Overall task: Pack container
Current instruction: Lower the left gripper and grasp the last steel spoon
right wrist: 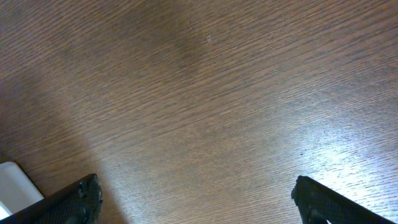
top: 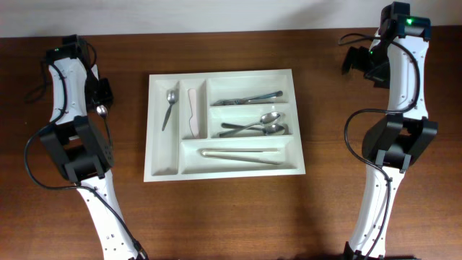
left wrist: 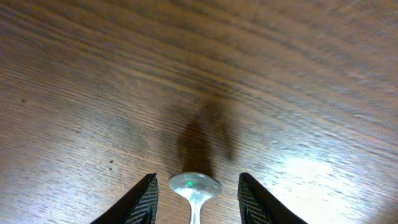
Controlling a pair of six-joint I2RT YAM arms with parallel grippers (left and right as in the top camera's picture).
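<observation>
The container (top: 163, 162), a large white tray with five compartments, lies at the table's middle. It holds a spoon (top: 170, 105), a pale utensil (top: 193, 112), forks (top: 249, 98), spoons (top: 256, 126) and a long metal piece (top: 242, 154). Left of the tray, another spoon (top: 102, 111) lies by my left gripper (top: 101, 92). In the left wrist view its bowl (left wrist: 194, 185) sits between the fingers of the left gripper (left wrist: 196, 193), with a gap on each side and the handle running back under the camera. My right gripper (top: 359, 61) (right wrist: 196, 199) stands wide open over bare wood.
The tabletop is dark wood. A white corner of the tray (right wrist: 12, 183) shows at the lower left of the right wrist view. Both arm bases (top: 72, 155) (top: 397, 144) stand on either side of the tray.
</observation>
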